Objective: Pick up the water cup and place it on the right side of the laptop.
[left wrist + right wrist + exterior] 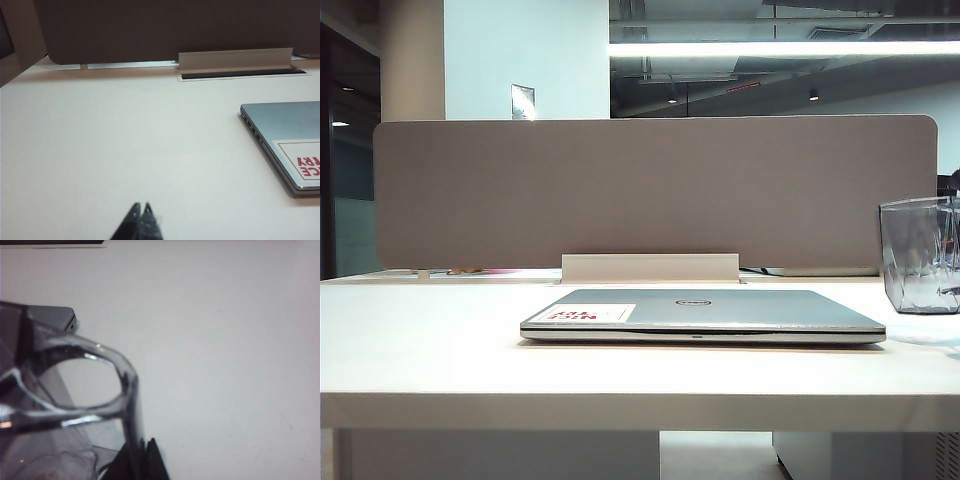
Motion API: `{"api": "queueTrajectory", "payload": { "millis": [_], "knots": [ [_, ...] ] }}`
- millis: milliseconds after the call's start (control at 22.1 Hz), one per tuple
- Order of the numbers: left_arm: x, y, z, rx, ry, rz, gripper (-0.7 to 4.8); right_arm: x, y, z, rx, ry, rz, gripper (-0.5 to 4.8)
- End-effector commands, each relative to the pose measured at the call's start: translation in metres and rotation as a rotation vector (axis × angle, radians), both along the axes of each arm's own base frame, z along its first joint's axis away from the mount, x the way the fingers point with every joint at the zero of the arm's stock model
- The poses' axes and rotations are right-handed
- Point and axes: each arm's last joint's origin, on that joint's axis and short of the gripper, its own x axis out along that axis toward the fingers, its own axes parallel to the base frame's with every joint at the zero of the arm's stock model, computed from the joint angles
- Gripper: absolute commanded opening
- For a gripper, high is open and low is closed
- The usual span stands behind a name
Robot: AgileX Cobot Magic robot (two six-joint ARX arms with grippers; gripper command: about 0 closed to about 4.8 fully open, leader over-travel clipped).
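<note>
The right gripper is clamped on the water cup at the bench's right edge (right of the laptop), while the left gripper, clenched, hangs over bare bench.

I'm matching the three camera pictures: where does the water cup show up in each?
Exterior view: the water cup is at the far right edge, right of the laptop.
Left wrist view: not in it; only the shut left end effector over the table.
Right wrist view: fills the left side, the right end effector shut on its handle.
Shared landmark: the laptop.
</note>
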Motion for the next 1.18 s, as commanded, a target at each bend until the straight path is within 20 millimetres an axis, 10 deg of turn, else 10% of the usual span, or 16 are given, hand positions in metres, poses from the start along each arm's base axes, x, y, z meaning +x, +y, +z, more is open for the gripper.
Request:
{"api": "queueTrajectory", "payload": {
  "millis": [45,1179],
  "knots": [
    [0.000,0.000,0.002,-0.004,-0.007,-0.004,-0.06,0.005,-0.001,0.000,-0.009,-0.056,0.004,-0.04],
    [0.000,0.000,0.002,-0.004,-0.008,-0.004,-0.06,0.027,-0.006,-0.026,0.002,-0.025,0.005,-0.04]
  ]
}}
